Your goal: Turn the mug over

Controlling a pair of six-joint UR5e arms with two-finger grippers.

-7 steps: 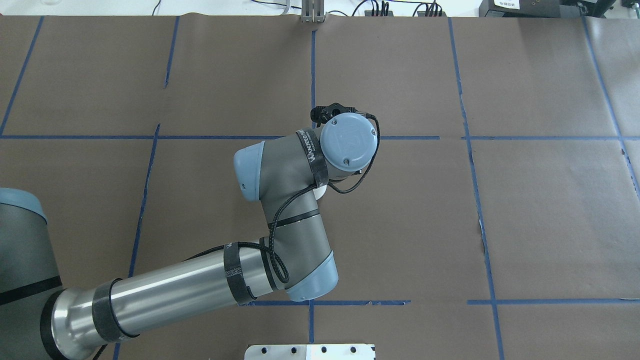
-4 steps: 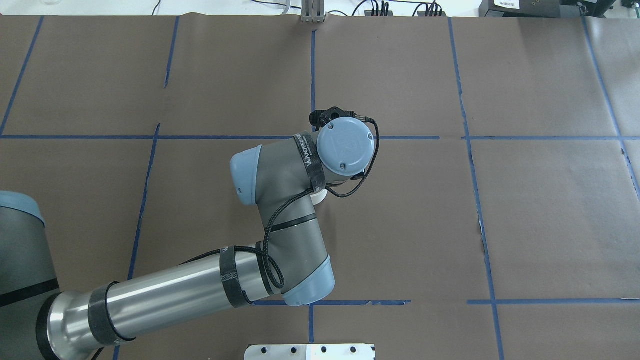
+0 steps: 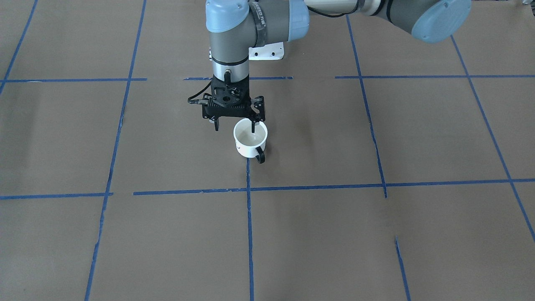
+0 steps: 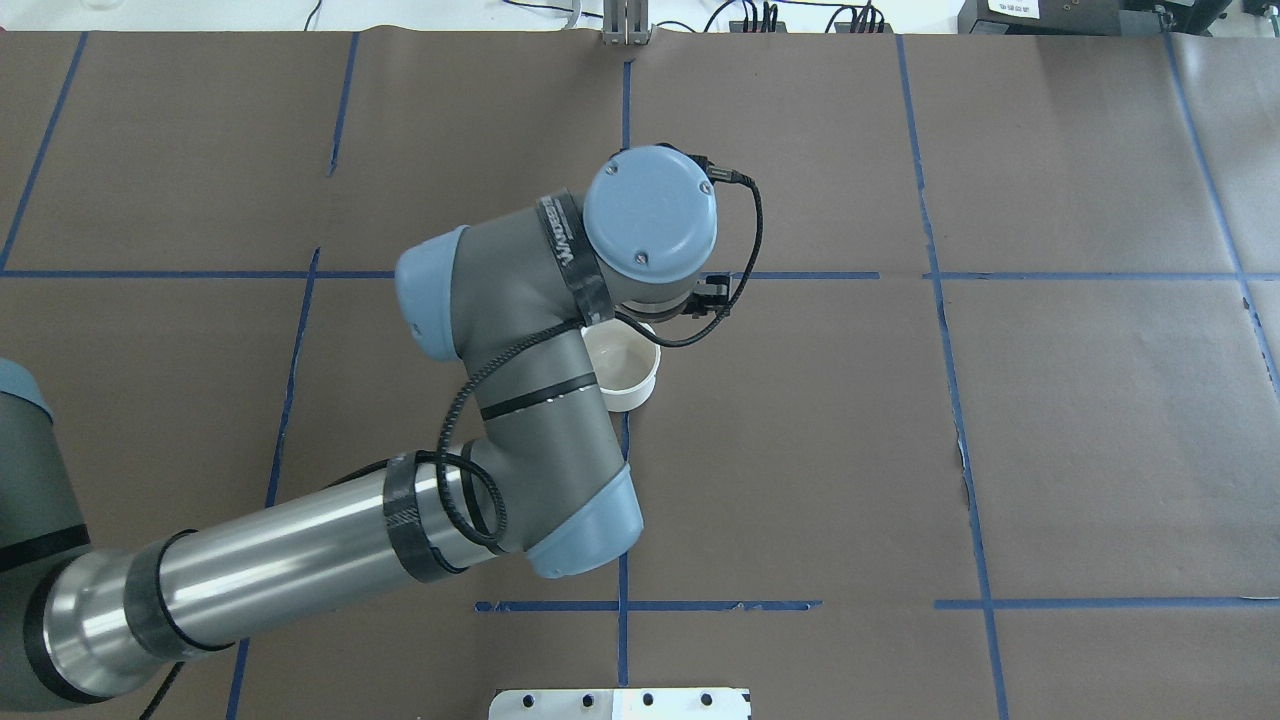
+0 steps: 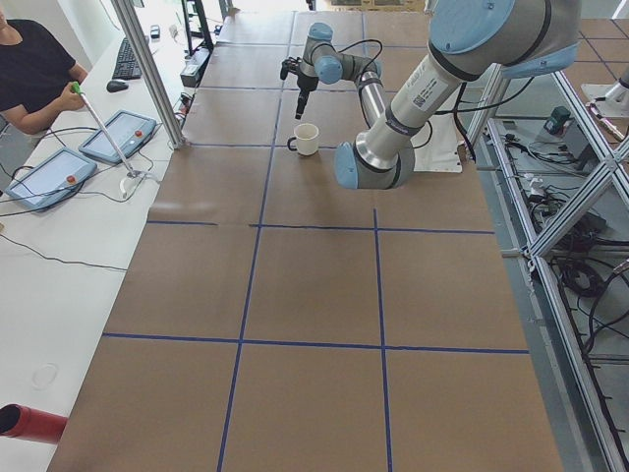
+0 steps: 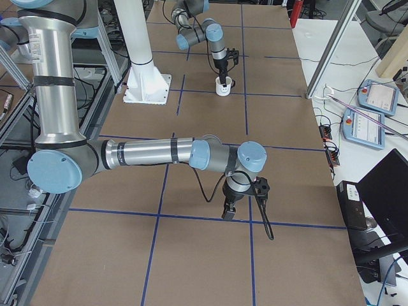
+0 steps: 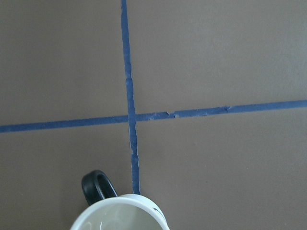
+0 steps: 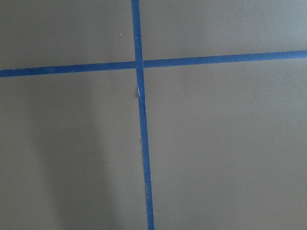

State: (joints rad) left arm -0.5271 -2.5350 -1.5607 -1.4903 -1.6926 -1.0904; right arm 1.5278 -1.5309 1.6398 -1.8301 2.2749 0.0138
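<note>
Left fingers [image 3: 216, 124] wide apart over upright mug [image 3: 249, 144], state of right fingers [image 6: 227, 213] impossible to tell; strap [image 4: 562, 248] lettering perhaps "WANDEE".

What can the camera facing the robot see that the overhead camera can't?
Only the front-facing view shows the left pincer, fingers spread open, one finger above the open top of the mug, plus its black handle. Only the overhead view shows the cables beyond the far edge of the brown paper; there the wrist hides the pincer and the handle. Both show the white mug standing upright, opening up, on the paper crossed by blue tape lines.
</note>
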